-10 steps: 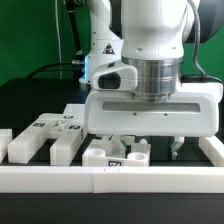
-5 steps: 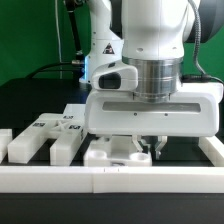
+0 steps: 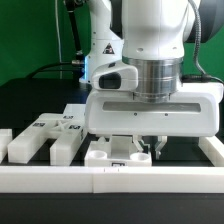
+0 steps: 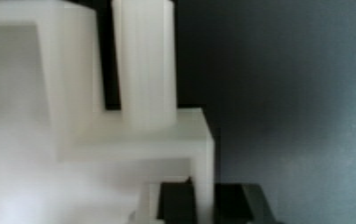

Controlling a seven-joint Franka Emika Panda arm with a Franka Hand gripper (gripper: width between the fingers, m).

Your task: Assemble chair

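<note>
A white chair piece (image 3: 108, 153) with a tag sticker on its front lies just behind the border rail, under my gripper (image 3: 150, 148). The fingers are down at that piece's end on the exterior view's right and stand close together. In the wrist view the two dark fingers (image 4: 171, 205) clamp a thin white wall of the chair piece (image 4: 148, 150), with my gripper (image 4: 205, 203) centred on it. Two upright parts of the piece rise beyond it. More tagged white chair bars (image 3: 40, 135) lie at the exterior view's left.
The long low white border rail (image 3: 100, 179) runs across the front of the black table. A short white block (image 3: 66, 147) lies beside the bars. A green backdrop stands behind the arm.
One second ago the fingers stood wide apart on either side of the piece's end. They have since closed together on it, and the arm has not moved in the last half second.
</note>
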